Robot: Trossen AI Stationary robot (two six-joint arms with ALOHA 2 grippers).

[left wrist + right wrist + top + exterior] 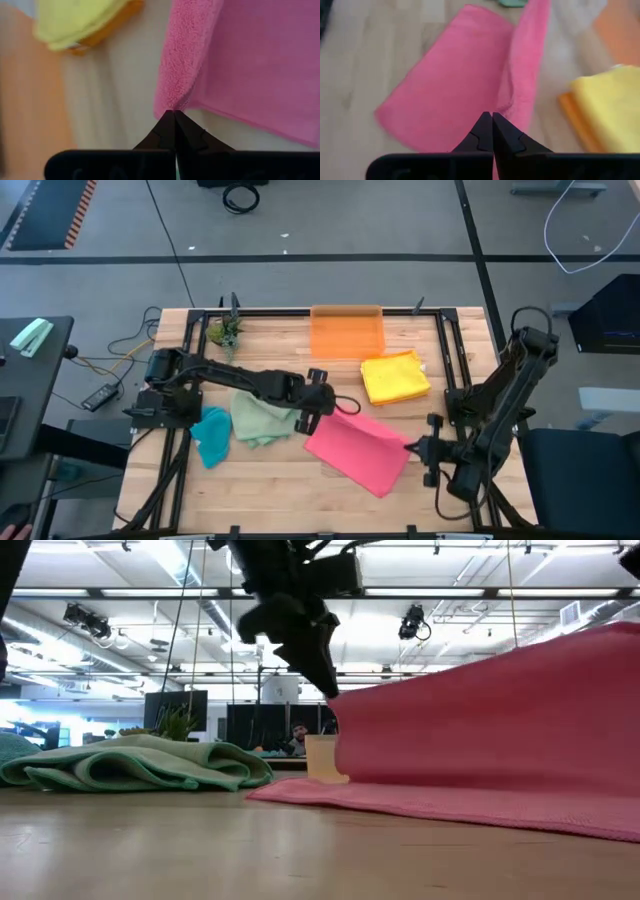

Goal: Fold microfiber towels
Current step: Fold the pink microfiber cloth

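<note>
Left pincer (pixel 322 413) on pink towel (pixel 362 452), orange bin (pixel 346 333) apart.

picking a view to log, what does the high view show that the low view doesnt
Only the high view shows the yellow towel and the right pincer at the pink towel's corner. Only the low view shows the room behind, its screens and ceiling lights, and the raised pink edge from the side. Both show the pink towel, the green towel and the left pincer shut on the pink towel.
</note>
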